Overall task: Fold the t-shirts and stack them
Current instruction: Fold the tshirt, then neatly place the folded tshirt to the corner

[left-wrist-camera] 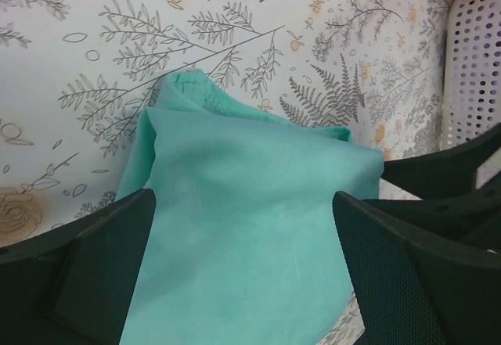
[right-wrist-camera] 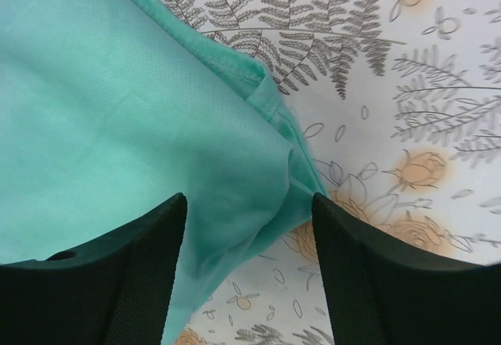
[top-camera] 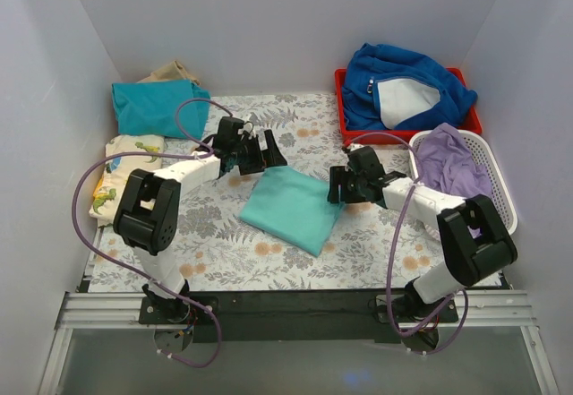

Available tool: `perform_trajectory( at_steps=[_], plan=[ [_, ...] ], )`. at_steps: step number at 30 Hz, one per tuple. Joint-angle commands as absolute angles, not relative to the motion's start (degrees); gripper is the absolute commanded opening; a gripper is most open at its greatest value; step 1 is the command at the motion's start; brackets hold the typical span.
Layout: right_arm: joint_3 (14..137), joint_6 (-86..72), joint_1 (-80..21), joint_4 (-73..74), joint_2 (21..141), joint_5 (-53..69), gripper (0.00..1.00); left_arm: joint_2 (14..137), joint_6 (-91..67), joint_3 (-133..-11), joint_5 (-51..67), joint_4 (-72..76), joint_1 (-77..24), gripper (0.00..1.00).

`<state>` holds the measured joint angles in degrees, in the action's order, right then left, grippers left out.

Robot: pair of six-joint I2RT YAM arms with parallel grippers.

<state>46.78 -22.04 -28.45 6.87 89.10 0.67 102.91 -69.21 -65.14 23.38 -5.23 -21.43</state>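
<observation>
While mint tee (top-camera: 291, 207) lies folded, basket (top-camera: 501, 184) stands rightward.

You have open bench (top-camera: 224, 238) at 6 o'clock of the mint shirt (top-camera: 291, 207). The basket (top-camera: 504, 189) blocks 3 o'clock.

Folded tee (top-camera: 291, 207) between left claw (top-camera: 269, 155) and right claw (top-camera: 336, 187); other tees (top-camera: 159, 108) left, tray (top-camera: 342, 113) and basket (top-camera: 503, 189) right
</observation>
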Motion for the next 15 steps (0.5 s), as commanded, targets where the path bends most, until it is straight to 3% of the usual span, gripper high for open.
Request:
perform_trajectory(
  at_steps=[1, 4, 15],
  plan=[
    [49.1, -18.7, -28.0, 8.0, 80.8, -4.5, 0.72, 97.0, -67.7, -66.9, 17.2, -8.9, -20.7, 0.96],
    [50.0, -17.1, -28.0, 10.9, 76.0, -6.3, 0.80, 95.5, -67.1, -67.8, 15.1, -11.0, -19.5, 0.96],
    [46.6, -17.3, -28.0, 15.8, 66.7, -5.4, 0.82, 96.9, -63.6, -61.0, 17.1, -16.1, -16.2, 0.96]
  ],
)
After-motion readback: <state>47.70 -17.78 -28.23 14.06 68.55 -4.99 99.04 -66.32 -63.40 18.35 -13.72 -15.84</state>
